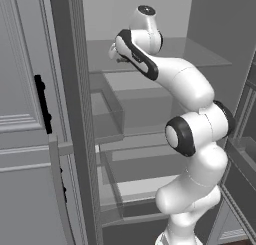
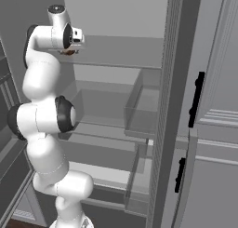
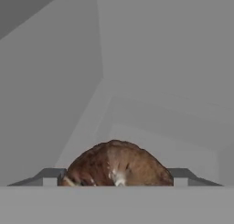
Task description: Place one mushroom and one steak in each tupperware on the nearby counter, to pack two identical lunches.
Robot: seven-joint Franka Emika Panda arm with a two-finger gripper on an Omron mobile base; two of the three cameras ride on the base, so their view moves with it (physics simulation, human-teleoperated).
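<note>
- One steak (image 3: 116, 164), bottom centre of the hand view, sits between the gripper (image 3: 116, 176) fingertips — jaws apart, grip unconfirmed.
- Rounded edge — it may squirt out sideways.

Kitchen: open fridge (image 1: 150, 114), panelled cabinets (image 1: 22, 114)

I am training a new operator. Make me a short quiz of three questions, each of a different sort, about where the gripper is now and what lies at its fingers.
1. True or false: the gripper is reaching onto an upper shelf of the open fridge.
2. What lies between the finger tips in the hand view?
A. a brown steak
B. a brown mushroom
C. a grey tray
3. Fill in: the black handles sit on the fridge ____.

Key
1. True.
2. A: the steak sits between the two finger tips; whether the jaws already press it cannot be told.
3. doors.
</note>
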